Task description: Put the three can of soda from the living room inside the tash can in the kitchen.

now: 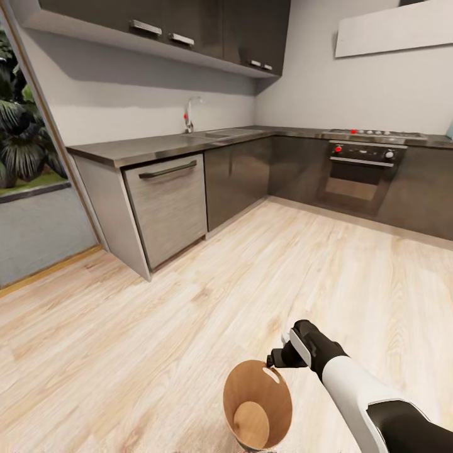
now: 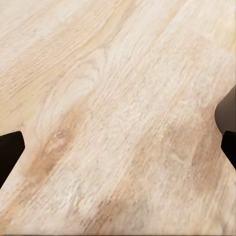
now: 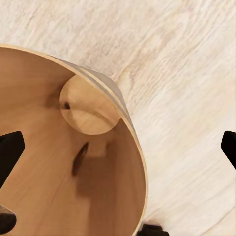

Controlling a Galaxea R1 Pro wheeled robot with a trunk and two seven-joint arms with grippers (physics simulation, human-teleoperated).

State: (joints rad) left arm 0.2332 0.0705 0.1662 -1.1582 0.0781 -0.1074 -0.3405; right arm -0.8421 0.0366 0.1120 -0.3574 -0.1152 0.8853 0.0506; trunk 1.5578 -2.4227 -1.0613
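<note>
The right pincer [image 1: 275, 360], spread wide and empty, hangs at the rim of the trash can [image 1: 251, 393]; the can's foot is cut off.

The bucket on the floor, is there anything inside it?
The bucket looks empty: its tan walls and round bottom show, with no cans. The right gripper hangs by its rim. A small part by the near wall is hidden.

White right forearm [image 1: 355, 385], black elbow sleeve, black gripper [image 1: 277, 360] with white panel.
</note>
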